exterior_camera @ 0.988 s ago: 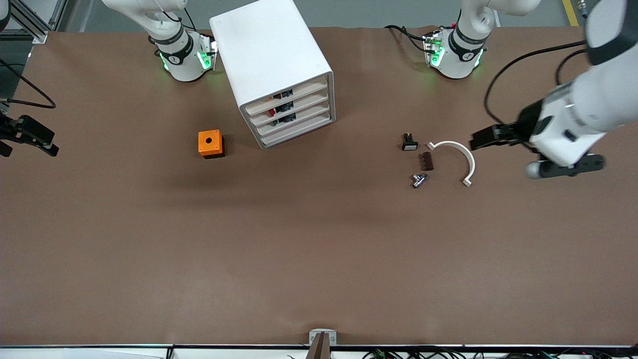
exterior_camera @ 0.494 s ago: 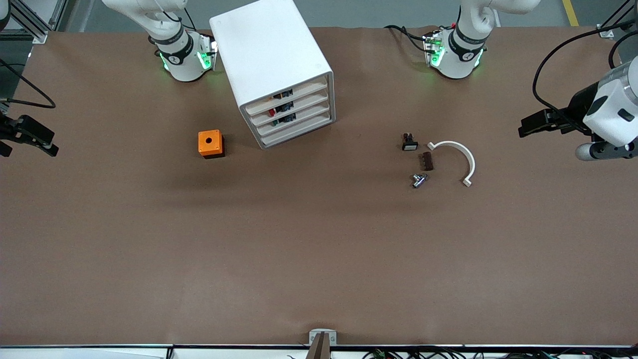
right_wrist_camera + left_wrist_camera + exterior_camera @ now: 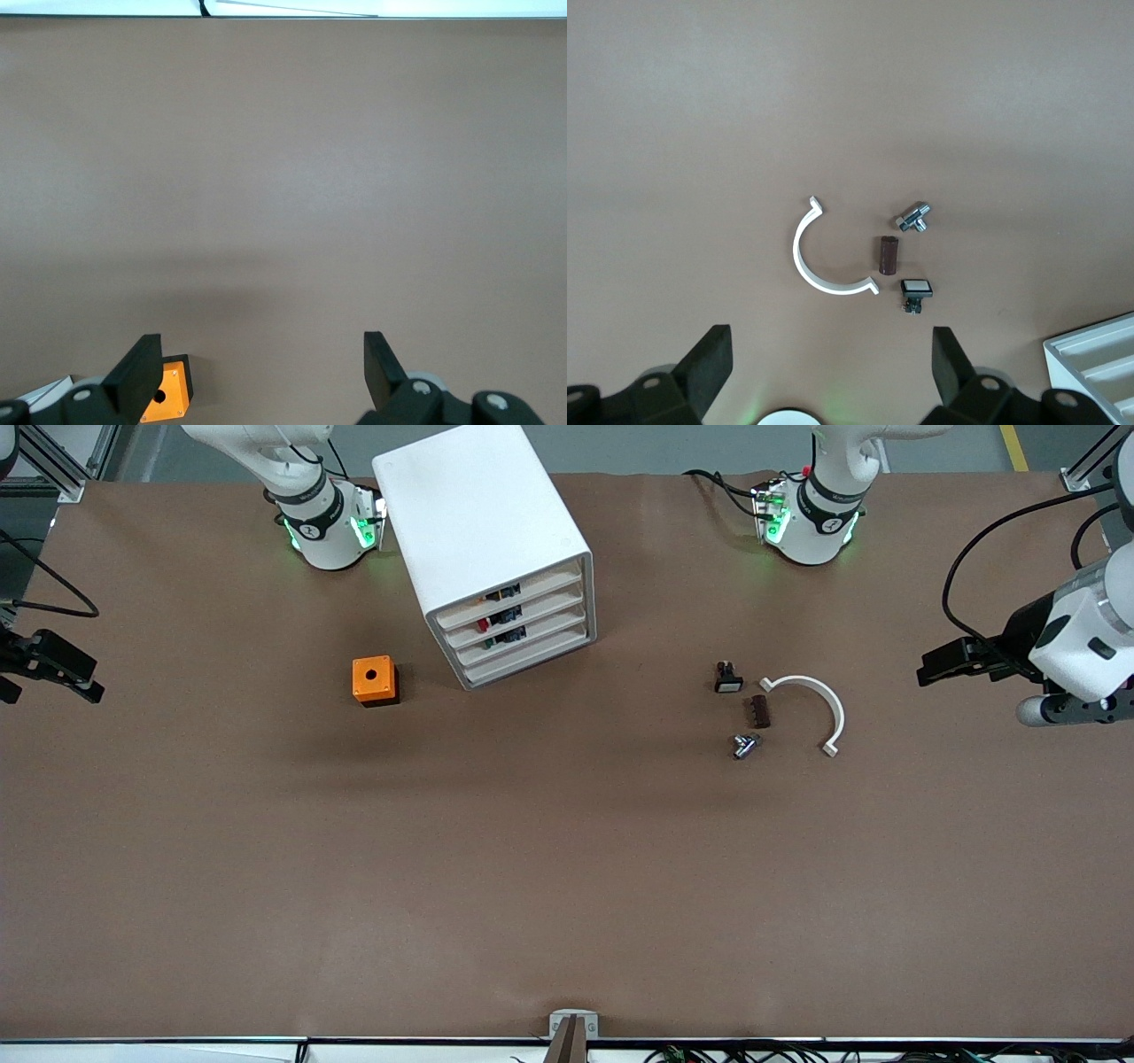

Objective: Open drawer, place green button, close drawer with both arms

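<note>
Standing near the right arm's base, the white cabinet [image 3: 493, 549] shows four tray fronts in the front view, all pushed in; the drawer [image 3: 522, 640], third from the top, is flush with the rest. Dark and coloured parts show through the upper slots, but the button cannot be made out among them. An orange box [image 3: 375, 680] sits beside the cabinet, toward the right arm's end. Toward the left arm's end lie a black button with white cap [image 3: 727, 678], a brown block [image 3: 759, 711], a metal fitting [image 3: 744, 745] and a white curved clip [image 3: 813, 708]. The left gripper [image 3: 952, 662] hangs over the surface [image 3: 567, 868] at that end; the right gripper [image 3: 49, 664] is cut by the frame edge.

The left wrist view shows the left gripper [image 3: 831, 365] spread wide and empty, only its fingertips in frame, over the same small parts.

The right wrist view shows the right gripper [image 3: 263, 365] spread, empty, with the orange box partly hidden by one finger [image 3: 137, 367].
</note>
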You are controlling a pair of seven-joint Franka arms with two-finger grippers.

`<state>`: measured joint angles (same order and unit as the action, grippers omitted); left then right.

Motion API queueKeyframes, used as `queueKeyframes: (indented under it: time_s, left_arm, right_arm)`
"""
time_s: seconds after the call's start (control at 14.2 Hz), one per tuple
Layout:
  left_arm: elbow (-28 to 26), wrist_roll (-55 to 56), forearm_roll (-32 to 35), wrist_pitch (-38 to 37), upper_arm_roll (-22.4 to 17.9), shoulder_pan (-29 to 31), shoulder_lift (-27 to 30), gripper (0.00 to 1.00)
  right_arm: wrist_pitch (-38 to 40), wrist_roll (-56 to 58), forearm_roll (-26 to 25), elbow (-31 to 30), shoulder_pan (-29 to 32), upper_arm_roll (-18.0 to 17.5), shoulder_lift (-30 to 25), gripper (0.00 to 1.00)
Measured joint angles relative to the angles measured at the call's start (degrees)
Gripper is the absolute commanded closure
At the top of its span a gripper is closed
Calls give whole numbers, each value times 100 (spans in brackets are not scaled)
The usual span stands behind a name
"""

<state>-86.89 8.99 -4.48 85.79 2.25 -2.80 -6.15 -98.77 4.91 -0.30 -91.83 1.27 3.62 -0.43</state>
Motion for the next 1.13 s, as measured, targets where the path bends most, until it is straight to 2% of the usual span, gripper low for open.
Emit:
queueKeyframes:
  time_s: [0.49, 1.13]
  left_arm:
    - [-14, 0, 24, 447, 78, 67, 31, 0]
    - [133, 2, 53, 467, 130, 72, 140, 0]
  right_arm:
    - [0, 0, 0, 4, 0, 1, 0, 0]
    - [-1, 0, 0, 8, 0, 2, 0, 0]
